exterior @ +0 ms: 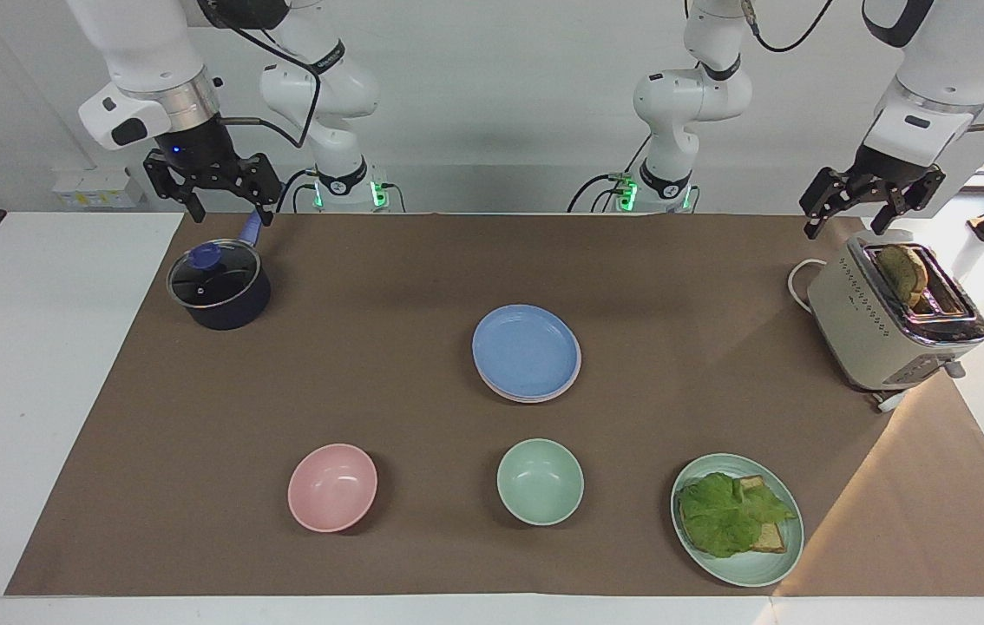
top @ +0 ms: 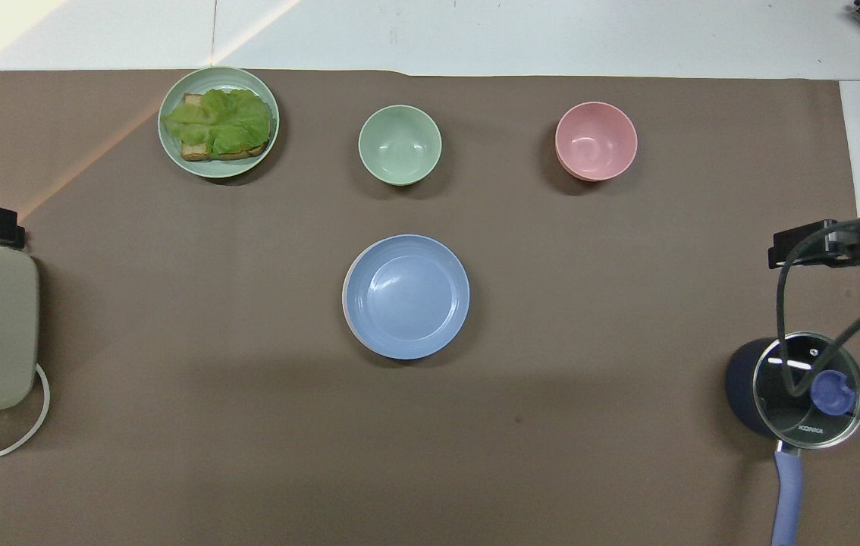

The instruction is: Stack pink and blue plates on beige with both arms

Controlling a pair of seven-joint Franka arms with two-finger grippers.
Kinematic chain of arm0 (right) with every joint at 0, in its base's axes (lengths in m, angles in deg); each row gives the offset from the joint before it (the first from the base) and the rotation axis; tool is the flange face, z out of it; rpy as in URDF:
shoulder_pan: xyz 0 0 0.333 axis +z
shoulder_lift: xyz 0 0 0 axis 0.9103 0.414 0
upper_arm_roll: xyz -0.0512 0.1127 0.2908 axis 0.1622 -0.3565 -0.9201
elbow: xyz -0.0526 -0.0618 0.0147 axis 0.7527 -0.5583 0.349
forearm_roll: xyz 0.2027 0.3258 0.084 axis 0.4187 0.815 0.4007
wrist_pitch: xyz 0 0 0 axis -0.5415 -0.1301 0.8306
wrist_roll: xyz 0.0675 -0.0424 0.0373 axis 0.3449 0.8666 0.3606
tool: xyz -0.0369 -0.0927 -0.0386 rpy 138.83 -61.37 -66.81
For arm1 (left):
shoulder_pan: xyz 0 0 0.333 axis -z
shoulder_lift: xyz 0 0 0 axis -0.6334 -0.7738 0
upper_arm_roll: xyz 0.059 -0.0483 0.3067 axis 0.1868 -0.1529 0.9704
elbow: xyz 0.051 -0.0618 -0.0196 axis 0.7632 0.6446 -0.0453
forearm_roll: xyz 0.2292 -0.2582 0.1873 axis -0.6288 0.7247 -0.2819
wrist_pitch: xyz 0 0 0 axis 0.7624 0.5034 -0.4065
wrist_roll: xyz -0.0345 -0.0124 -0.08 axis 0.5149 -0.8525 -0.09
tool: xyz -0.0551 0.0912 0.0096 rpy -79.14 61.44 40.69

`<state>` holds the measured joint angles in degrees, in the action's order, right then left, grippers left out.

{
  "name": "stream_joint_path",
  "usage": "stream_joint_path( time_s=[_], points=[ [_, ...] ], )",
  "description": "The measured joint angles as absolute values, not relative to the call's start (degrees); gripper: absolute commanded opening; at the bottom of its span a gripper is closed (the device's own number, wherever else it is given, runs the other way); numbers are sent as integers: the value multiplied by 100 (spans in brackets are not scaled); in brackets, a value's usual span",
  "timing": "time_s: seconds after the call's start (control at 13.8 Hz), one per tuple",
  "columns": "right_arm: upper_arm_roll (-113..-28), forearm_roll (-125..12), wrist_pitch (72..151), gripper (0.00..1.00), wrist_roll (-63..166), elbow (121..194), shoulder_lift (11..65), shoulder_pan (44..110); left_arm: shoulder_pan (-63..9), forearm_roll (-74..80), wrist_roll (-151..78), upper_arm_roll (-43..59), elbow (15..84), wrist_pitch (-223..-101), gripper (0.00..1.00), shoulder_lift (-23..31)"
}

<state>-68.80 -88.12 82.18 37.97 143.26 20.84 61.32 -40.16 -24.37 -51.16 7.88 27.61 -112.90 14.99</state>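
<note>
Right pincer [exterior: 227, 207]: raised over the counter edge just above the saucepan [exterior: 219, 288] handle, fingers spread, nothing held; wrist points down, forearm rising steeply toward the top of the facing view. In overhead view only its tip shows, w/ a black cable looping over the pan lid. Left pincer [exterior: 872, 213]: hangs over the toaster [exterior: 891, 321] at the left arm's end, fingers spread, empty; wrist tilted down, upper arm leaving frame at top. Neither touches any dish.

Blue plate [exterior: 526, 351]: centre of the brown mat [exterior: 370, 382], topmost of a stack; a pale pink rim [exterior: 535, 398] shows beneath it along the edge away from the robots. A lower beige plate can't be made out separately.

Farther from robots than the stack: pink bowl [exterior: 332, 486] toward the right arm's end, green bowl [exterior: 540, 481] in the middle, green plate [exterior: 737, 518] w/ lettuce and bread toward the left arm's end. Toaster has a slice standing in its slot.
</note>
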Motion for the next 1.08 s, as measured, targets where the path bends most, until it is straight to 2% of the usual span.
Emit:
stream_joint_path(
  time_s=[0.43,1.08],
  points=[
    [-6877,-8812,8218,100,3801,14297,2091,6158,-4016,-2437,-5116,788,2761,-11290,100,1499],
    [-6426,-8812,8216,100,3801,14292,2111,6671,-4016,-2437,-5116,788,2761,-11290,100,1499]
  ],
)
